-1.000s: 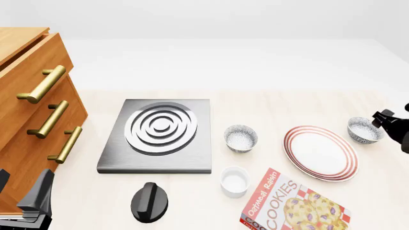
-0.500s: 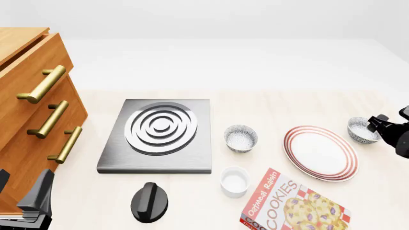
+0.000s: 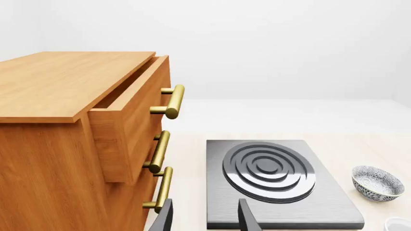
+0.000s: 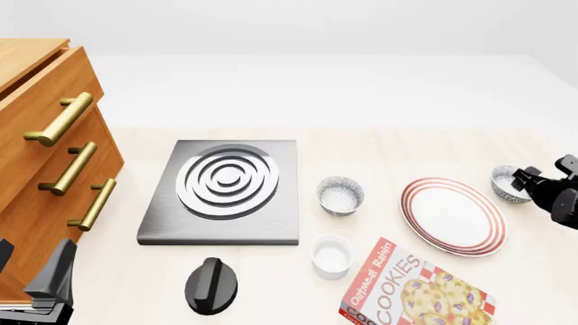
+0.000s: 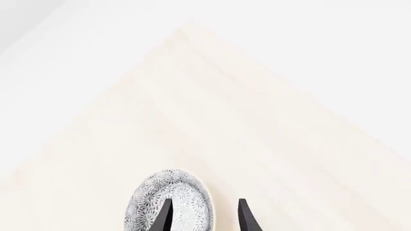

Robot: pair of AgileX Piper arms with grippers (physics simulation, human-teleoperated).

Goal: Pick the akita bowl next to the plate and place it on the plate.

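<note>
At surface's far right edge, right hand [image 4: 540, 178] hanging low over akita bowl [image 4: 508, 183], fingers [image 5: 164, 217] spread, one over bowl's inside, other outside rim; not grasping. Bowl sitting on surface [image 4: 380, 149] just beside plate [image 4: 453, 215], which lies beyond bowl, toward centre. Left hand [image 3: 204, 216] released, idling low before drawer cabinet [image 3: 77, 144].

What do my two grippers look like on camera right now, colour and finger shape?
Both are black. The left gripper shows two thin, flat, tapering fingers; the right gripper has the same dark blade-like pair, on a blocky black body in the front view. No cables or markings are visible.
</note>
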